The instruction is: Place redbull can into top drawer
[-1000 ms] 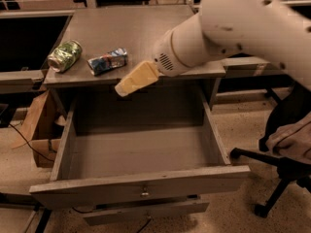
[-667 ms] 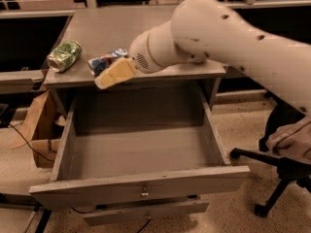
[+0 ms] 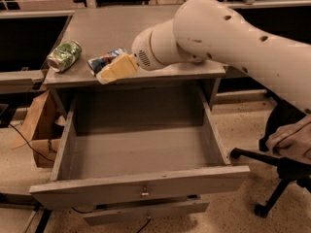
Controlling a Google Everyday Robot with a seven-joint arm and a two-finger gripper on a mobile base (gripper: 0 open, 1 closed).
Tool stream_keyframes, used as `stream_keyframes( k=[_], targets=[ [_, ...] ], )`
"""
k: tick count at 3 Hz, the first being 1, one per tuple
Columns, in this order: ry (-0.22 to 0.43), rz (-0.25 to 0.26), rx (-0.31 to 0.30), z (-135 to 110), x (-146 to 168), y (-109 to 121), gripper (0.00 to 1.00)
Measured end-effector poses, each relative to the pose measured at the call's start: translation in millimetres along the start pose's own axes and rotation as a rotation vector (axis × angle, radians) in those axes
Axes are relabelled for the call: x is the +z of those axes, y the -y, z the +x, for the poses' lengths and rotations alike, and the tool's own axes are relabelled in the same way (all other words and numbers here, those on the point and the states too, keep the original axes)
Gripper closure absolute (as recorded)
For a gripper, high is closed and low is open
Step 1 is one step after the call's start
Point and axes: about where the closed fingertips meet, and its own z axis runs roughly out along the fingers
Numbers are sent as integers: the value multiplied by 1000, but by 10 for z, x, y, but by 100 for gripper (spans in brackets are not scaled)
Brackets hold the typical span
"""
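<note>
The redbull can, slim, blue and silver with red marks, lies on its side on the grey cabinet top, near its front edge. My gripper is a cream-coloured end on the big white arm. It hovers well higher than the can, towards its near right side, and covers part of it. The top drawer is pulled wide open below, with a small metal knob on its front panel, and nothing lies inside it.
A fatter green-patterned can lies on its side at the top's left edge. A lower drawer front shows under the open drawer. A brown cardboard piece stands at the left. An office chair base stands at the right.
The arm has swung left across the cabinet top. My gripper went from the middle front edge towards the redbull can, which has stayed in place.
</note>
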Motion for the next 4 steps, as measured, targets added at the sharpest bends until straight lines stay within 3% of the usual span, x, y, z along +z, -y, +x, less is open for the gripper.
stream_keyframes(
  k=[1, 2, 3, 4],
  targets=[
    [-38, 64, -24, 26, 4, 31, 0],
    [-120, 122, -38, 150, 307, 173, 0],
    [-181, 152, -38, 193, 822, 230, 0],
    [-211, 196, 48, 262, 1193, 351, 0]
  ],
)
